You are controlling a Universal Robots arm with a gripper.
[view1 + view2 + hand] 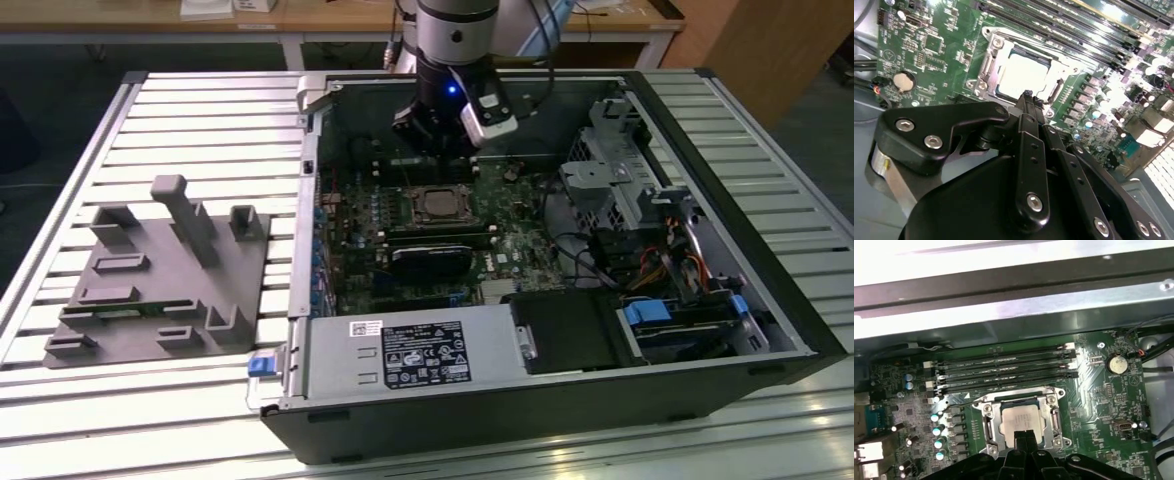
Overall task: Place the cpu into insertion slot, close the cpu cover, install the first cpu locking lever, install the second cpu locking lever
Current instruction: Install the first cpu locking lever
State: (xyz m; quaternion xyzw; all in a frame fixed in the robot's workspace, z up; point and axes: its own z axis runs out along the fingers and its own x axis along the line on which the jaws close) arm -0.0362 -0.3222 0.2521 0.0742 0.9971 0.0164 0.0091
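Arm's gripper (438,148) poised over the processor socket inside an open computer case (561,410).
The cpu (1022,419) lies flat in the insertion slot (412,205) on the green motherboard (1104,405). The cpu cover (988,422) is down around it, its window framing the silver top. In both wrist views the black fingers (1026,107) are pressed together, their tips just above the slot's edge, with nothing seen between them.

Top centre of the exterior view: the silver-grey cylindrical arm (458,30), a blue light (454,90) glowing at its wrist, dark cables (549,45) trailing alongside. In the second wrist view, the matte-black gripper (1028,95) shows linked bars fastened with silver screws (1035,201).
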